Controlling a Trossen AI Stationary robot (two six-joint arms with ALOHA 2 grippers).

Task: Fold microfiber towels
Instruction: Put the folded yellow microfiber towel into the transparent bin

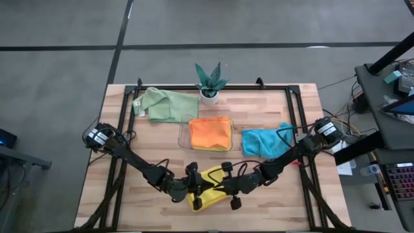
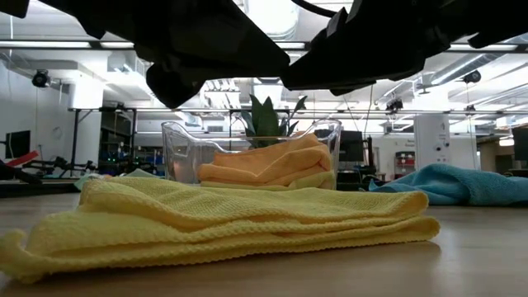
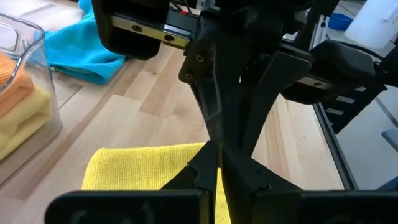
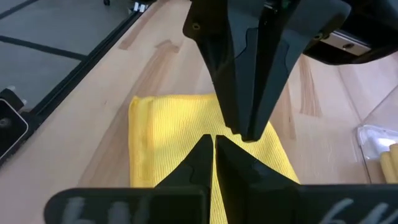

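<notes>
Yellow towel (image 1: 208,186) lies beneath left end effector (image 1: 193,183), right end effector (image 1: 224,183); both pressed together, empty.

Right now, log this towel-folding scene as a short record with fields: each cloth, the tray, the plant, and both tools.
Front cloth: yellow microfiber towel, folded, near table edge
Tray: clear plastic tray, centre, holding a folded orange microfiber towel on a yellow layer
Right cloth: teal-blue microfiber towel, rumpled, beside the tray
Back-left cloth: pale green microfiber towel, loosely folded
Plant: small green potted plant, back centre
Left tool: shut, over the yellow towel
Right tool: shut, tip to tip with the left
</notes>
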